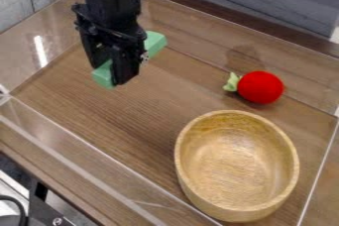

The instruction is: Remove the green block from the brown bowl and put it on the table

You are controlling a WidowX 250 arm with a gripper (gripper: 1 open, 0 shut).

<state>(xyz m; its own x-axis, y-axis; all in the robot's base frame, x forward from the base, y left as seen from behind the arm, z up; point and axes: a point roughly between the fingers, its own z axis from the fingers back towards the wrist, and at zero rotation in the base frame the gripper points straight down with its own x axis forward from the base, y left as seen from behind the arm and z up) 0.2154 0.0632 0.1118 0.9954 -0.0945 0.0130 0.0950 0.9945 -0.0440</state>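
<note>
While the arm (113,12) stands over the left part of the tabletop (119,121), the fingers (119,69) are closed to a narrow gap on the green block (154,45). The block lies across the grip, one end showing toward the near left and the other toward the far right. It is outside the brown bowl (236,161) and well apart from it. Clearance between the block's underside and the wood cannot be read from this view.

Handling: the block is probably light and fairly stiff, possibly foam or wood, and unlikely to be fragile. Its smooth-looking faces may slip or pivot if gripped near one end; the correct hold is across the narrow width at mid-length. For placement, lower until the flat face meets the wood, then part the fingers evenly. Early release could make the bar bounce or turn.

Containers: the bowl, oval and thick-rimmed, sits upright at the near right. Its visible interior shows bare pale wood. The red strawberry-like toy (261,87) lies outside, beyond the bowl's far rim, with its green leaves toward the left. Removal is judged complete; placement remains.
</note>
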